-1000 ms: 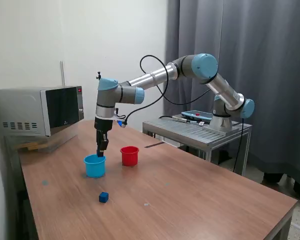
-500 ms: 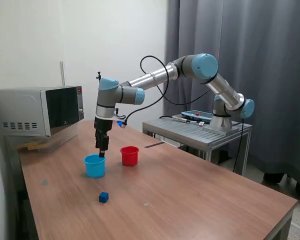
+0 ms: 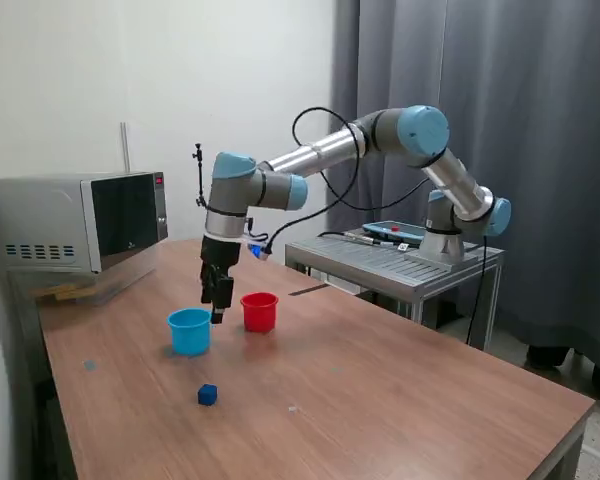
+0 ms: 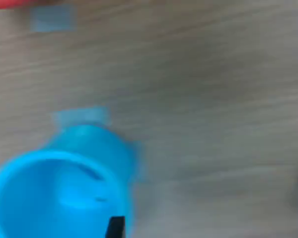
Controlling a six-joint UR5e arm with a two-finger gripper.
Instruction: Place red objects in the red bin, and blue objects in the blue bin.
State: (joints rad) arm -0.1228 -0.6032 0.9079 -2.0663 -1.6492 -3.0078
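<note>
Wooden table (image 3: 380, 370) under a grey curtain (image 3: 500, 120), with the arm's gripper (image 3: 218, 312) hung between the blue bin (image 3: 190, 331) and red bin (image 3: 259, 311). One blue cube (image 3: 208, 395) is left lying well apart from both; fetching it is judged next. The fingers are wide open. Only the wrist view shows the blue bin's (image 4: 59, 198) blurred inside.

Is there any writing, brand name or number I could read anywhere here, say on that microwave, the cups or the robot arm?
No text can be read in either view.
Grey microwave oven: a small red mark near its door's top corner and a tiny mark on the dark door, both too small to read.
Light blue plastic cup, red plastic cup, small dark blue cube: plain, unlabelled.
Wrist view: too blurred.
</note>
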